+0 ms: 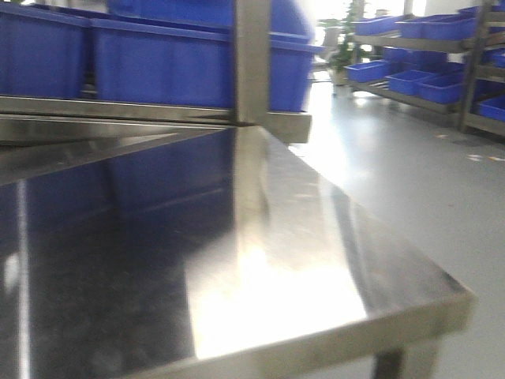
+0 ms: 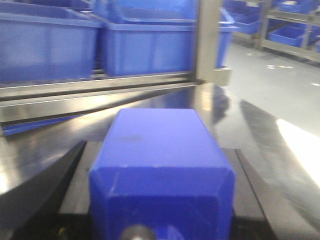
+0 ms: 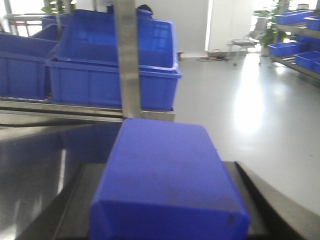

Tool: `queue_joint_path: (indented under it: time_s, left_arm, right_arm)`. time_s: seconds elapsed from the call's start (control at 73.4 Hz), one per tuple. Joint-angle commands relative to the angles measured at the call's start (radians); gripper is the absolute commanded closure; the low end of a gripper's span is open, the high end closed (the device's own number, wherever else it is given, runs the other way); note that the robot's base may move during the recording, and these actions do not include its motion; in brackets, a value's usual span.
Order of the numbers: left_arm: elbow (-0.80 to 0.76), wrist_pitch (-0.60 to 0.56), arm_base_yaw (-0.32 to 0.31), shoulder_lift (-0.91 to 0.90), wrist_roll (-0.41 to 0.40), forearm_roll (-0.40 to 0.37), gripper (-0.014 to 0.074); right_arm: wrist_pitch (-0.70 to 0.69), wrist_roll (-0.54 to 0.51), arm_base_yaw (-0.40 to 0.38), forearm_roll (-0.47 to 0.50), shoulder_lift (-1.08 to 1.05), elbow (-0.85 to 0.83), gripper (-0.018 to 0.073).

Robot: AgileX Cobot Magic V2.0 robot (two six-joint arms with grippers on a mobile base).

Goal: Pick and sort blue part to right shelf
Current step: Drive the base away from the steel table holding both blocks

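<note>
I think the robot is carrying now. One blue part [image 2: 162, 165] is sitting between the dark fingers [image 2: 35, 200] of the left gripper [image 2: 159, 150], at the steel table. A second blue part [image 3: 165, 175] is sitting in the right gripper [image 3: 162, 167], also at the steel table. I cannot tell if the fingers are squeezing. Next, the robot will need to turn right toward the right shelf.
</note>
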Motion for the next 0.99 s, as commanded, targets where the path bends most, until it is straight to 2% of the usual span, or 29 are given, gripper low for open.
queue_joint_path:
  time_s: [0.0, 0.981]
  left_arm:
    - [-0.029, -0.101, -0.005, 0.023, 0.005, -0.004, 0.0389]
    - [-0.029, -0.101, -0.005, 0.023, 0.005, -0.004, 0.0389]
  right_arm:
    - [-0.096, -0.003, -0.002, -0.017, 0.024, -0.028, 0.0330]
    - [-0.096, -0.003, -0.002, -0.017, 0.024, -0.028, 0.0330]
